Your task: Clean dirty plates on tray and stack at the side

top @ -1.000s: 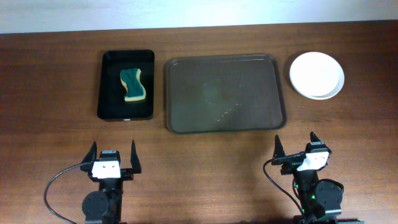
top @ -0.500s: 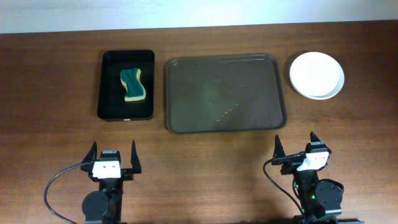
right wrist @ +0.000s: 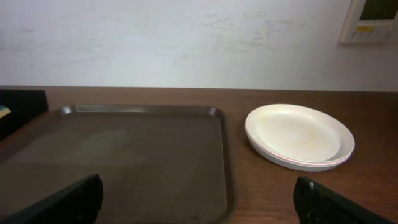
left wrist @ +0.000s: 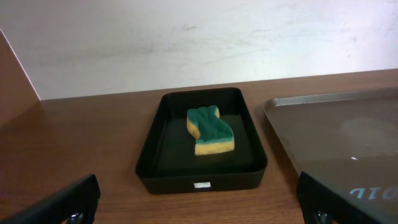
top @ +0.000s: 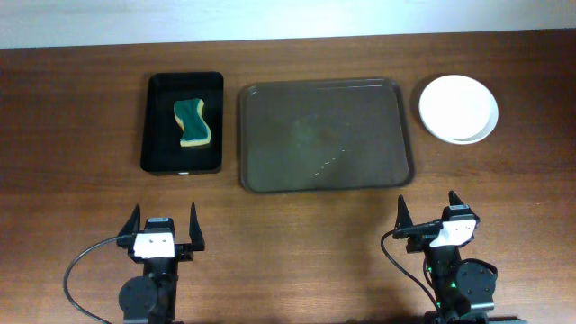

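The dark brown tray (top: 270, 171) lies at the table's middle with nothing on it; it also shows in the right wrist view (right wrist: 124, 162) and the left wrist view (left wrist: 336, 143). The white plates (top: 458, 108) sit stacked on the table to the tray's right, also in the right wrist view (right wrist: 298, 134). My left gripper (top: 165, 227) is open and empty near the front edge, left of the tray; its fingertips frame the left wrist view (left wrist: 199, 208). My right gripper (top: 430, 216) is open and empty near the front edge, below the tray's right corner (right wrist: 198, 205).
A smaller glossy black tray (top: 158, 135) stands left of the brown tray and holds a green-and-yellow sponge (top: 193, 122), also in the left wrist view (left wrist: 211, 130). A white wall runs behind the table.
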